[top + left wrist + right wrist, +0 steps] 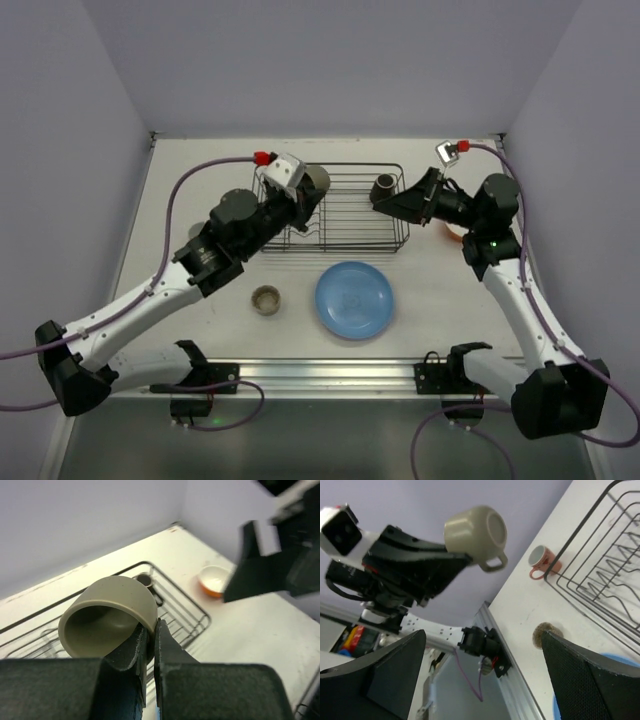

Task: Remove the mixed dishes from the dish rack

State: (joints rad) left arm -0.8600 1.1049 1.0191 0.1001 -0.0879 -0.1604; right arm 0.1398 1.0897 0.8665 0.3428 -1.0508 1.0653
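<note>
The olive-grey cup is tipping on its side in the air over the left end of the dish rack. The left gripper is pinching it. A dark brown cup is sitting in the rack's far right corner. The right gripper is hanging just beside it, spread wide. A blue plate and a beige cup are sitting on the table in front of the rack.

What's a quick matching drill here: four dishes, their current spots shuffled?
Dishes:
1. grey cup
2. dark cup
3. blue plate
4. orange bowl

Spots:
A. on the table, in front of the rack
B. on the table, right of the rack
C. held by the left gripper
D. inside the rack

Pairs: 1-C, 2-D, 3-A, 4-B
</note>
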